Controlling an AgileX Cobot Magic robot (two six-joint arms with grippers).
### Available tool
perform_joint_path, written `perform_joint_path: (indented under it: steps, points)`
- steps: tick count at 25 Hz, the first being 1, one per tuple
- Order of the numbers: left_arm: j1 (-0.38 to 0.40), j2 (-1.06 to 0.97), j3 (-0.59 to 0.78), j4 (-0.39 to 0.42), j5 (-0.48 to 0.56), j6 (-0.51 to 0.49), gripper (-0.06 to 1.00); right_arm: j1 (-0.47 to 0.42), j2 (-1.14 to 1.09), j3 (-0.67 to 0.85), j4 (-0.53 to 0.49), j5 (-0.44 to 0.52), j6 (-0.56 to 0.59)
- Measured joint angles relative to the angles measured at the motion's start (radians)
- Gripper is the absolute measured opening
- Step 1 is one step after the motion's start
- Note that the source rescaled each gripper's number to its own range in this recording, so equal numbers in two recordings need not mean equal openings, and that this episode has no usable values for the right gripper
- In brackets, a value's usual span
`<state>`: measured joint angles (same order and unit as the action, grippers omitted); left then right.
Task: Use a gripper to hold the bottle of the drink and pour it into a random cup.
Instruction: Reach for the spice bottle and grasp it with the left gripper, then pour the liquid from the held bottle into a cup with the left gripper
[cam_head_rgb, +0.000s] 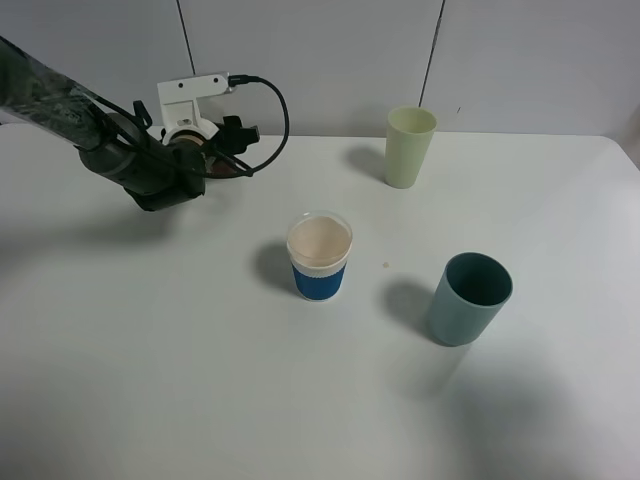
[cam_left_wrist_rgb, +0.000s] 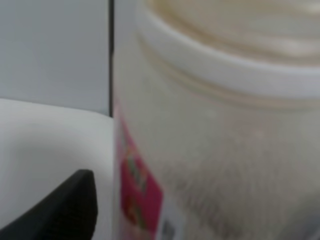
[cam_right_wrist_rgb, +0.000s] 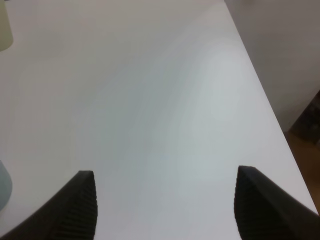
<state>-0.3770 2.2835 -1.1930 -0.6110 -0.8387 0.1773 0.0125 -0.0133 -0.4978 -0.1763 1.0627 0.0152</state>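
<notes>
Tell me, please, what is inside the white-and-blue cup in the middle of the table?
The cup holds what looks like a pale beige-pink drink, reaching near its clear rim. That surface covers the cup's bottom and most of the inner wall, so its depth cannot be judged.

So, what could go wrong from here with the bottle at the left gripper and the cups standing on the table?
1. In the left wrist view a strip of table shows between the one visible finger and the bottle, so the left gripper may hold it loosely and it might slip.
2. The cup looks filled with pale liquid close to its rim; pouring into it could overflow it.
</notes>
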Motion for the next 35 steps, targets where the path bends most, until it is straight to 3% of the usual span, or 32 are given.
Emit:
perform_joint_path:
  steps: [6, 8, 12, 23, 31, 35]
  points:
    - [0.006, 0.031, -0.025, 0.034, 0.009, 0.0, 0.49, 0.0, 0.0, 0.0, 0.0, 0.0, 0.0]
    - [0.006, 0.034, -0.025, 0.036, 0.011, 0.0, 0.39, 0.0, 0.0, 0.0, 0.0, 0.0, 0.0]
    - [0.006, 0.034, -0.025, 0.046, 0.02, 0.0, 0.01, 0.0, 0.0, 0.0, 0.0, 0.0, 0.0]
    - [0.007, 0.027, -0.033, 0.106, 0.067, 0.019, 0.0, 0.0, 0.0, 0.0, 0.0, 0.0, 0.0]
    - [-0.005, -0.049, -0.019, 0.14, 0.232, 0.107, 0.0, 0.0, 0.0, 0.0, 0.0, 0.0, 0.0]
    - [-0.02, -0.13, 0.03, 0.197, 0.256, 0.136, 0.0, 0.0, 0.0, 0.0, 0.0, 0.0, 0.0]
